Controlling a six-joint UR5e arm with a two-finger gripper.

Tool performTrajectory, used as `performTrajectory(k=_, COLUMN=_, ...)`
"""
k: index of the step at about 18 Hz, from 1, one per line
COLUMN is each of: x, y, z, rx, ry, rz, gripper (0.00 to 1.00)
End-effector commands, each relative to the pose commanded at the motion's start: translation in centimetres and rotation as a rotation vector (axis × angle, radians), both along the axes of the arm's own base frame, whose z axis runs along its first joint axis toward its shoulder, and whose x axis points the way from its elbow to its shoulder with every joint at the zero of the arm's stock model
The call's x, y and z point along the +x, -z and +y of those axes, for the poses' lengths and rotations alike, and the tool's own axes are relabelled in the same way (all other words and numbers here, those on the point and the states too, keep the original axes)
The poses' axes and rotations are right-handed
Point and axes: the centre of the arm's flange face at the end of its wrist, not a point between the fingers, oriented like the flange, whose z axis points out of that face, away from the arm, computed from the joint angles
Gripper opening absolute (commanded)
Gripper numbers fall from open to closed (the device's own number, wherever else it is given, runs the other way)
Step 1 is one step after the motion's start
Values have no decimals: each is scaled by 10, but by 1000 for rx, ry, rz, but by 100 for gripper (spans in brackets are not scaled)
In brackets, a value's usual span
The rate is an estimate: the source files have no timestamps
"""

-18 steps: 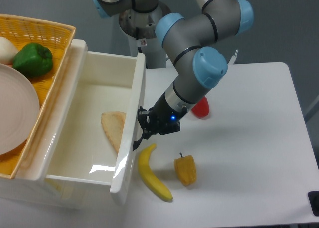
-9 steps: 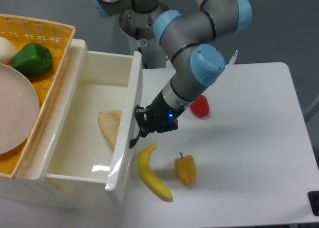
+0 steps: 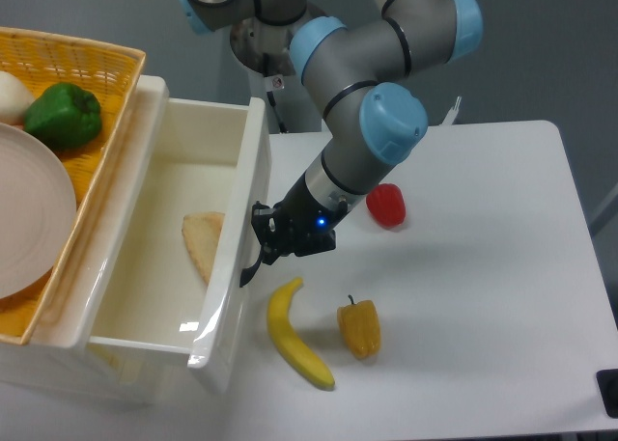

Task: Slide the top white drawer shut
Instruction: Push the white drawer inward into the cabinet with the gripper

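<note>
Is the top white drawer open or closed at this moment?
Open. The top white drawer sticks far out of the cabinet, so its inside shows, with a flat piece of bread on its floor.

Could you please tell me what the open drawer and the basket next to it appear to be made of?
The top white drawer looks like glossy moulded plastic or lacquered board: its cream walls show bright highlights. The yellow basket looks like woven wicker or a plastic imitation, given its criss-cross strands.
</note>
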Motion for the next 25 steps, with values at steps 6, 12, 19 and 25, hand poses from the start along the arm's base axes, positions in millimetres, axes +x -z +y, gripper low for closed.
performTrajectory(k=6, x=9, y=0, z=6, rx=-7, ry=3, rz=-4, gripper=7)
performTrajectory(k=12, x=20, y=0, z=13, rx=-13, ry=9, rz=-9, gripper=7)
performTrajectory(k=19, x=37, y=0, z=24, rx=-24, ry=16, rz=-18, gripper=7)
performTrajectory(k=25, x=59, y=2, z=36, rx=-36, ry=34, rz=-29, gripper=7)
